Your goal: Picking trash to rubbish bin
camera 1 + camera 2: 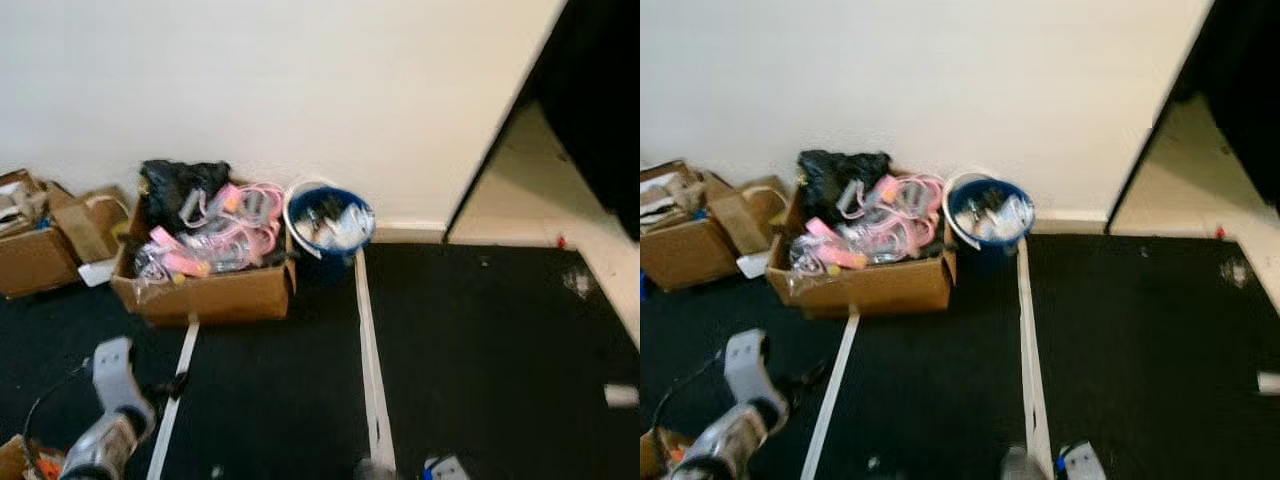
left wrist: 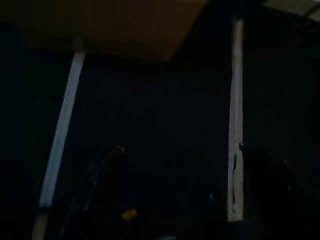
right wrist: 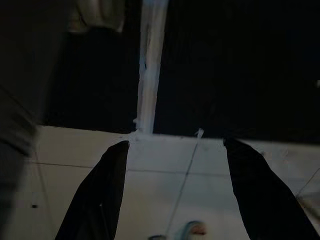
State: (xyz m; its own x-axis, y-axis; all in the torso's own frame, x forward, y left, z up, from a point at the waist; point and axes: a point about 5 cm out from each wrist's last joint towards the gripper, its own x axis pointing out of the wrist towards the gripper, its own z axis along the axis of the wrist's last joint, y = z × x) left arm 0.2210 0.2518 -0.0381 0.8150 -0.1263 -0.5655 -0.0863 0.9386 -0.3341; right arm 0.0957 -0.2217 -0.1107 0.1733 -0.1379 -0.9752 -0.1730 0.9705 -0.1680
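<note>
1 blue rubbish bin (image 1: 330, 228) is logged against the wall, already holding pale scraps, just beside a cardboard box (image 1: 205, 285). Scattered bits (image 1: 620, 395) (judged trash) lie well apart from it, uncollected. Right gripper (image 3: 175, 150) is spread wide, empty; left gripper's state cannot be told.

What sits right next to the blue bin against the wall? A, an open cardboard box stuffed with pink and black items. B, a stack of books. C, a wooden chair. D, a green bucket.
A: the blue bin stands against the wall with an open cardboard box right beside it on the robot's left, filled with pink and black items.
</note>
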